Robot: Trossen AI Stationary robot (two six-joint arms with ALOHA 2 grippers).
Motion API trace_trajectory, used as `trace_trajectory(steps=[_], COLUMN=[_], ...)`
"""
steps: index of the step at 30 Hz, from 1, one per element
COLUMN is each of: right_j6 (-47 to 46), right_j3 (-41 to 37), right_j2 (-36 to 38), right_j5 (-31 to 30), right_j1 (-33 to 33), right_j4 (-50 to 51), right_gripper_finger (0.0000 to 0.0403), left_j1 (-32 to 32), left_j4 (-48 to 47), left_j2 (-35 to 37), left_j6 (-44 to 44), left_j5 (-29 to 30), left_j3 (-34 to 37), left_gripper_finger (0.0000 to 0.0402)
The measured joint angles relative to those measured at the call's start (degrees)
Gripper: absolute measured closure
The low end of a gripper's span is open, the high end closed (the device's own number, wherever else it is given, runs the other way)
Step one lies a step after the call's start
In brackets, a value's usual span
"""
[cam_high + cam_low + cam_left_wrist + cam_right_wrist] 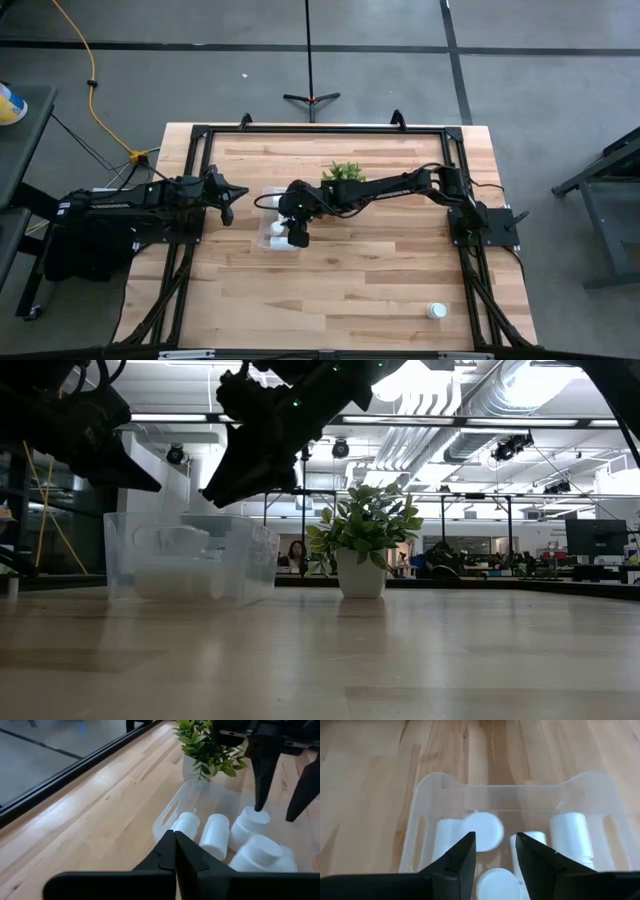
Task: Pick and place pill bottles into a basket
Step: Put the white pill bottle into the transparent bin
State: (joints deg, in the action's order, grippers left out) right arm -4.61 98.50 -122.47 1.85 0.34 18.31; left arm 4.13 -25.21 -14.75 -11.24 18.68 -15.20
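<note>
The clear bin (270, 228) stands on the table left of centre, beside the plant. Several white pill bottles (572, 837) lie inside it; they also show in the left wrist view (215, 836). One more pill bottle (436, 311) stands alone near the table's front right. My right gripper (297, 232) hangs open and empty just above the bin, fingers pointing down; its own view (495, 842) looks down on a white bottle cap (482, 831) below the fingers. My left gripper (228, 200) is shut and empty, above the table just left of the bin.
A small green plant in a white pot (345, 172) stands just behind the bin, close to my right arm. A black frame (320, 128) runs along the table's far and side edges. Bare wood lies in front of the bin and toward the lone bottle.
</note>
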Motion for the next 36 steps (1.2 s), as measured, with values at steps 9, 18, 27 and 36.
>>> trace_trajectory(steps=[9,18,27,36], right_j6=[2.02,2.70,1.06,-2.55], right_j3=[0.01,0.02,0.03,0.02], right_j2=[2.68,7.58,13.23,19.61], right_j5=[1.05,2.99,3.28,4.87], right_j1=[-2.15,-3.17,-3.39,-0.96], right_j4=[2.16,17.46,39.92,49.10], right_gripper_finger=[0.0231,0.0151,0.0136,0.0138], left_j1=[0.01,0.01,-0.01,-0.01], left_j4=[-0.15,-0.22,-0.24,-0.24], left_j2=[-0.01,-0.05,-0.05,-0.05], left_j6=[-0.72,-0.62,-0.81,-0.81], left_j5=[1.20,1.51,1.53,2.71], left_j3=[0.00,0.00,0.00,0.00], left_gripper_finger=[0.0372,0.0346,0.0380,0.0348])
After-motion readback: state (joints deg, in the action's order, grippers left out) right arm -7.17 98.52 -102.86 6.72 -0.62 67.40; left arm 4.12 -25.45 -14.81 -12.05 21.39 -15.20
